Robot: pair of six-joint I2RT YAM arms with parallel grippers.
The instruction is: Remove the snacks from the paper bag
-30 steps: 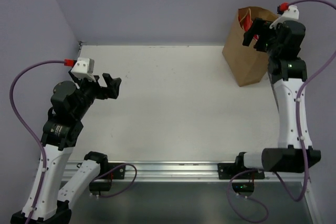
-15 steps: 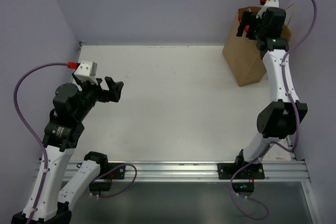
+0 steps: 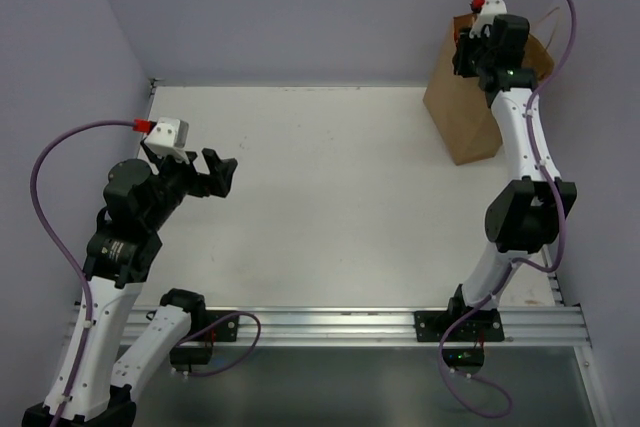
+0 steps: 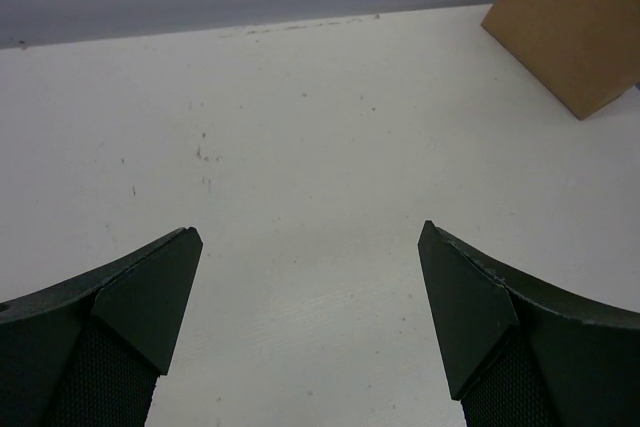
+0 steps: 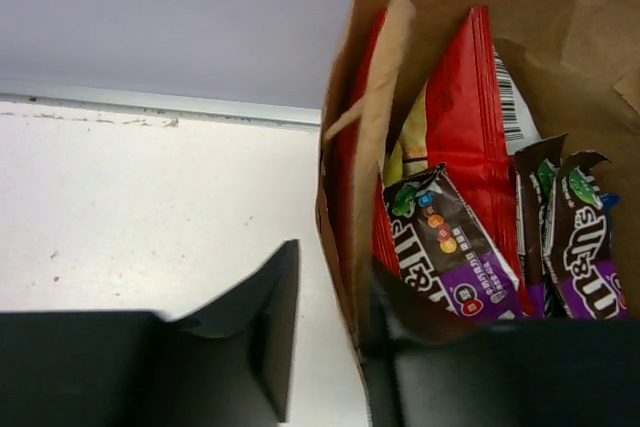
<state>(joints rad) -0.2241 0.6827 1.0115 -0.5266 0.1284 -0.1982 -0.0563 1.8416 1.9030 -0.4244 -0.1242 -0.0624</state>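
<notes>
Snacks (image 5: pixel 500 197) stand packed upright in the brown kraft paper bag (image 3: pixel 468 112), which sits at the far right corner of the table (image 3: pixel 320 207), close to the lilac back wall (image 3: pixel 300 7). From the right wrist, a red chip packet (image 5: pixel 465 97) with a barcode on its edge rises highest. Three purple M&M's packets (image 5: pixel 450 247) lean in front of it, and a sliver of yellow shows behind a tan paper handle (image 5: pixel 375 117) that hangs across the opening.

The right claw (image 5: pixel 335 347) is at the bag's mouth, jaws partly apart and astride the near paper wall. One finger is outside over the table and the other is inside, by the foot of the nearest M&M's packet (whether it presses the packet cannot be told). A strip of table shows between the outer finger and the paper, so no grip is seen. The handle and the bag's wall stand between that finger and the snacks.

Well apart, at the left of the table, the left claw (image 3: pixel 215 173) hovers with jaws wide and nothing between them. A purple cable (image 3: pixel 50 177) loops from each wrist.
</notes>
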